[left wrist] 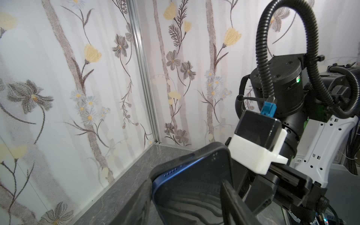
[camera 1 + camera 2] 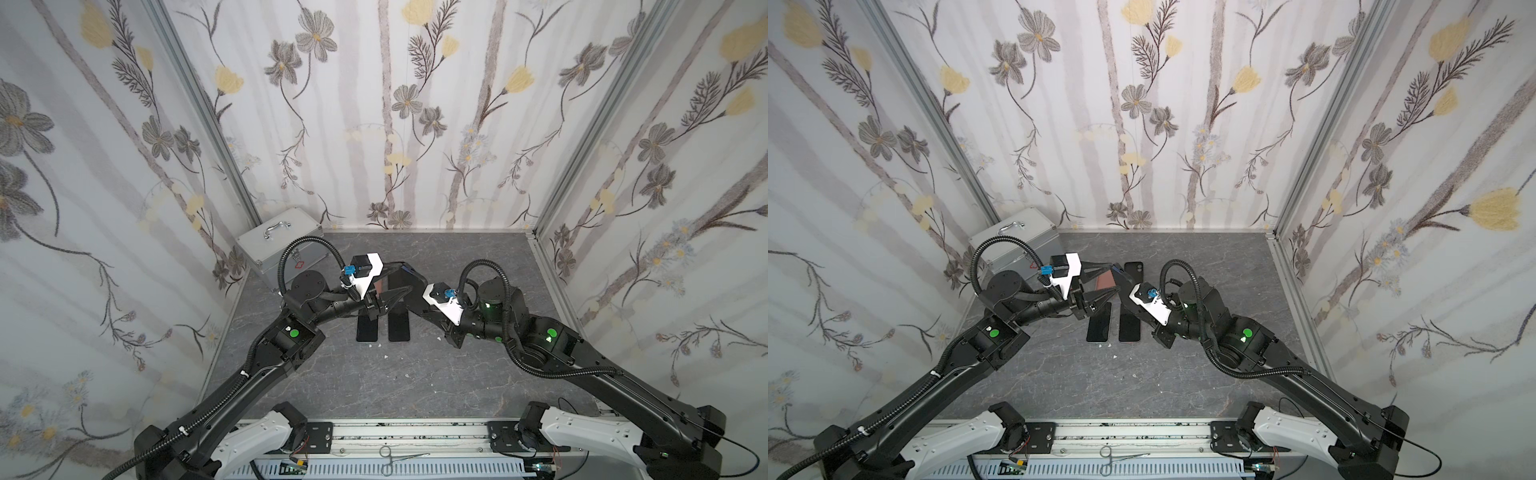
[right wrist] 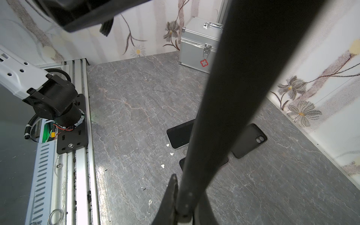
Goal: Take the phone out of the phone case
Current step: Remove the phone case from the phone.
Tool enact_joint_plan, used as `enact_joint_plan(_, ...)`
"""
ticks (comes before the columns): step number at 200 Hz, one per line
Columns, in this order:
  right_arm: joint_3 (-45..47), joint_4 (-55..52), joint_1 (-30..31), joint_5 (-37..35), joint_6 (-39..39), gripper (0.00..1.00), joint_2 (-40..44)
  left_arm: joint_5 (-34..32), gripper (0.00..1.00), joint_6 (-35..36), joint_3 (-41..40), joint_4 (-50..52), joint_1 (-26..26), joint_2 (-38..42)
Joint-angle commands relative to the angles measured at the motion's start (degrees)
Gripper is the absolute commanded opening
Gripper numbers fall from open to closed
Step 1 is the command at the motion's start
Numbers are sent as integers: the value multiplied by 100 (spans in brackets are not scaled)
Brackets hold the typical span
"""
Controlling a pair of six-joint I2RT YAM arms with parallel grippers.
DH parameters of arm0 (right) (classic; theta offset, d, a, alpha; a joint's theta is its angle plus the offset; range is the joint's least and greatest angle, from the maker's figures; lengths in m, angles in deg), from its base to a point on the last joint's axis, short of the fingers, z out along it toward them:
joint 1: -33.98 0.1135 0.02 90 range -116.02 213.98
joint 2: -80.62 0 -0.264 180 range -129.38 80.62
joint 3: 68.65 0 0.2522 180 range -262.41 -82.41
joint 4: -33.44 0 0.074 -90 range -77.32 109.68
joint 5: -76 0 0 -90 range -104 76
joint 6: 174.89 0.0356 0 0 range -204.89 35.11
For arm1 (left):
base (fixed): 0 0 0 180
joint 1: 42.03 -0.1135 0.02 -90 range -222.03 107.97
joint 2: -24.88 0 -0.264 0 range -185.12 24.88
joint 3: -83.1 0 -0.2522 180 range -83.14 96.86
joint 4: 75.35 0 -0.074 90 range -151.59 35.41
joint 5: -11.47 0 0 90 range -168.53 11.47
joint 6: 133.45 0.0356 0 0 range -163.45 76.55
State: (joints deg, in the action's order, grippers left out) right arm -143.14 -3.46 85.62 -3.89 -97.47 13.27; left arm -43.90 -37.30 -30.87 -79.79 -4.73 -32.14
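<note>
Phone [image 1: 185, 194] looks hard and slippy; hold its sides. Right gripper [image 3: 180, 206] jaws pinch the bendy phone case [image 1: 204, 152]; left gripper [image 2: 1113, 278] jaws stand apart.

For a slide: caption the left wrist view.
Blue phone, one end out of its black case, framed by the left gripper.

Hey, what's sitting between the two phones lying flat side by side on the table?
Nothing: just a narrow strip of bare table between the left phone and the right phone, seen in both top views.
</note>
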Motion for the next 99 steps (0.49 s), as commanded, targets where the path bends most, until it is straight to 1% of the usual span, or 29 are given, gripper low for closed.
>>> enact_joint_plan(1, 8, 211, 73, 933, -553, 0, -41, 871, 59, -45, 35, -211, 8, -20)
enact_joint_plan(30, 34, 261, 75, 910, -544, 0, 11, 1031, 59, -75, 25, -217, -12, 2)
enact_joint_plan(59, 79, 371, 66, 758, -406, 0, 95, 1129, 56, -100, -6, -219, -28, 37)
enact_joint_plan(85, 153, 542, 53, 803, -314, 0, 202, 1132, 56, -117, -64, -236, -37, 85)
enact_joint_plan(99, 167, 565, 35, 795, -306, 0, 222, 1194, 53, -132, -81, -244, -38, 106)
